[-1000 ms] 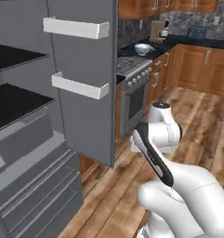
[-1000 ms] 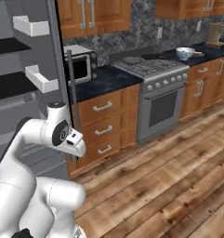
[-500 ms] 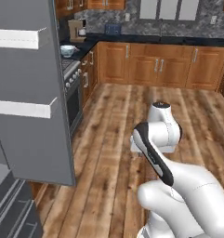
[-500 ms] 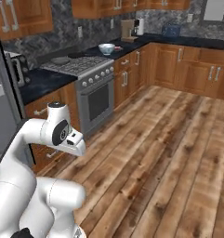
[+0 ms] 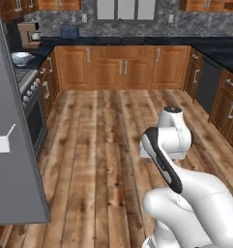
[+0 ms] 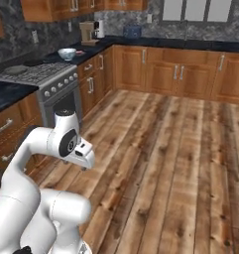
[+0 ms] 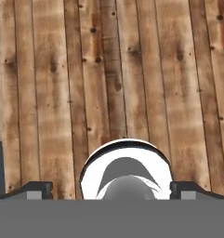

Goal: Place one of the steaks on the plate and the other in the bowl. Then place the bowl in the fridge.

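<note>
The whole picture has swung since a second ago. That is the base turning, not the things moving. The fridge (image 5: 16, 160) filled the left half of the left base view then. Now only its grey open door and one white door bin (image 5: 2, 144) stand at the far left edge. The stove (image 5: 35, 99) has slid in beside it, and the back run of wooden cabinets (image 5: 123, 65) has come square ahead. The arm (image 5: 168, 140) keeps the same folded pose throughout, so nothing has been handled. I judge the robot is leaving the fridge for the things it has to fetch, and the task is at its very start.

The bowl (image 5: 20, 58) stands on the dark countertop just beyond the stove, with a coffee machine (image 5: 28, 33) further along. In the right base view the bowl (image 6: 67, 53) sits at the upper left, past the stove's burners (image 6: 27, 73).

In the hand view the fingers (image 7: 36, 189) are spread wide, one tip at each lower corner, with nothing between them. They look straight down at bare wooden floor (image 7: 108, 69). The bowl lies well apart from them, up on the countertop to the arm's left. The base probably has to close in before any reach is possible.
</note>
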Robot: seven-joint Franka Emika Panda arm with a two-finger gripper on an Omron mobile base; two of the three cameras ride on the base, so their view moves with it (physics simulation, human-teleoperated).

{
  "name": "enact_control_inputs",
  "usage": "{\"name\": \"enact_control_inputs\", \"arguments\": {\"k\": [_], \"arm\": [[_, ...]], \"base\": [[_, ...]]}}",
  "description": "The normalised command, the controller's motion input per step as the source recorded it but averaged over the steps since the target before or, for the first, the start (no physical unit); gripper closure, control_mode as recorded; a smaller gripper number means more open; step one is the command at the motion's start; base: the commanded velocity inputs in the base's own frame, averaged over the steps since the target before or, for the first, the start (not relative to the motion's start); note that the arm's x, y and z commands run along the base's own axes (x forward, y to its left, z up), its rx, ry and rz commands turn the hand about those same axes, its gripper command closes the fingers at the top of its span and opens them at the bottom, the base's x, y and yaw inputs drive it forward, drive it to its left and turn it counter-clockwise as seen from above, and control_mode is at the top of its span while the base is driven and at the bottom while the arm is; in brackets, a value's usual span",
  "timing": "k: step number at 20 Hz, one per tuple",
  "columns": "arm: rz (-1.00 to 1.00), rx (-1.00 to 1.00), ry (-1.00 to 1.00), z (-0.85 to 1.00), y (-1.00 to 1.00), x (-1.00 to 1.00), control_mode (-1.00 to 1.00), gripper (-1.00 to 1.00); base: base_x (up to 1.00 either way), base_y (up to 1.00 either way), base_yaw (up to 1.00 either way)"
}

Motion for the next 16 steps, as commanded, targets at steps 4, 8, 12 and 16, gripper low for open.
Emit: {"name": "enact_control_inputs", "arguments": {"k": [4,8,12,16], "arm": [[0.0,0.0,0.0,0.0,0.0,0.0,1.0,-1.0],[0.0,0.0,0.0,0.0,0.0,0.0,1.0,-1.0],[0.0,0.0,0.0,0.0,0.0,0.0,1.0,-1.0],[0.0,0.0,0.0,0.0,0.0,0.0,1.0,-1.0]], "base": [[0.81,-0.66,0.06],[0.71,-0.96,0.2],[0.81,-0.89,0.3],[1.0,-0.54,0.42]]}}
